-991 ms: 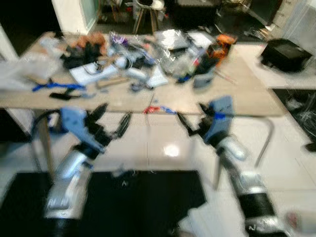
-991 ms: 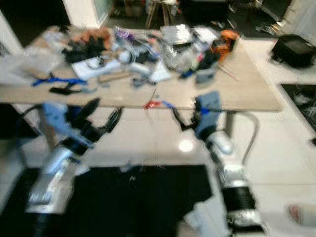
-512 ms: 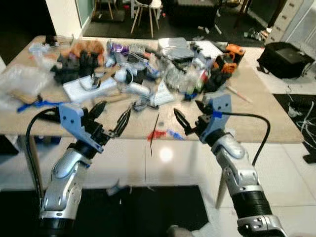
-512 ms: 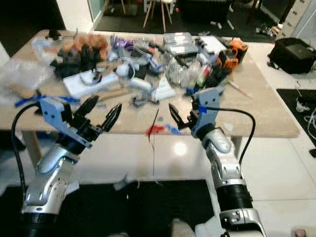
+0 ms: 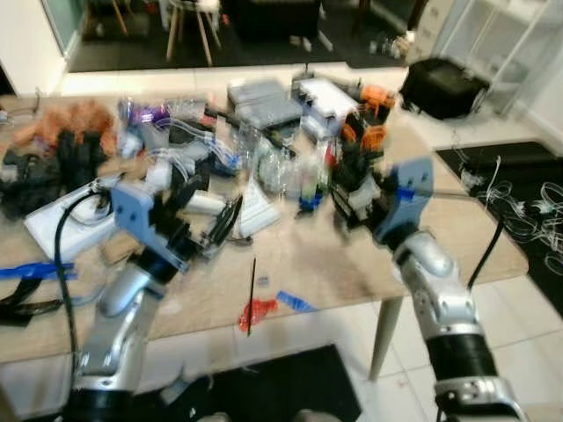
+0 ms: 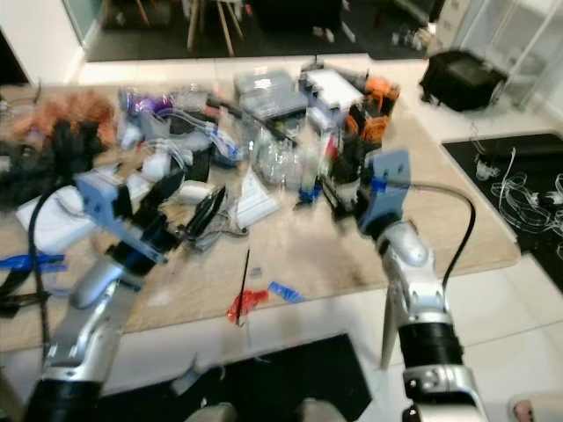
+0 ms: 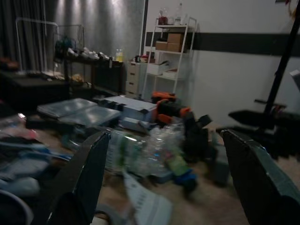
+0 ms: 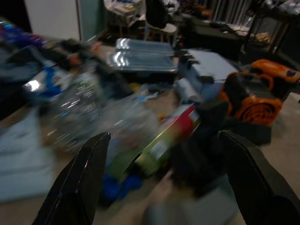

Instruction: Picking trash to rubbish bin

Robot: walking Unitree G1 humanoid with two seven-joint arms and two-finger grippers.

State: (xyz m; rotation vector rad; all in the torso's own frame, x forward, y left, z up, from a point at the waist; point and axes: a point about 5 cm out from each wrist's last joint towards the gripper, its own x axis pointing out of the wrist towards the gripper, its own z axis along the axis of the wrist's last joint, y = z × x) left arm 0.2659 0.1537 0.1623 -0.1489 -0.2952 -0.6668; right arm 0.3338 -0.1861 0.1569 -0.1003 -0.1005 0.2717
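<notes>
A beige table carries a heap of clutter, with crumpled clear plastic at its middle. A red wrapper, a blue scrap and a thin black stick lie near the front edge. My left gripper hovers open over the table, just left of the clear plastic. Over to the right, my right gripper is open beside a green and red bottle and black items. Neither gripper holds anything.
An orange and black tool and grey cases sit at the table's far side. A white board and blue tape lie at left. A black bag rests on the floor at right. A black mat lies below the table.
The view has moved closer to the table and shifted right. Both grippers, earlier in front of the table's edge, now reach over its top, still open.
</notes>
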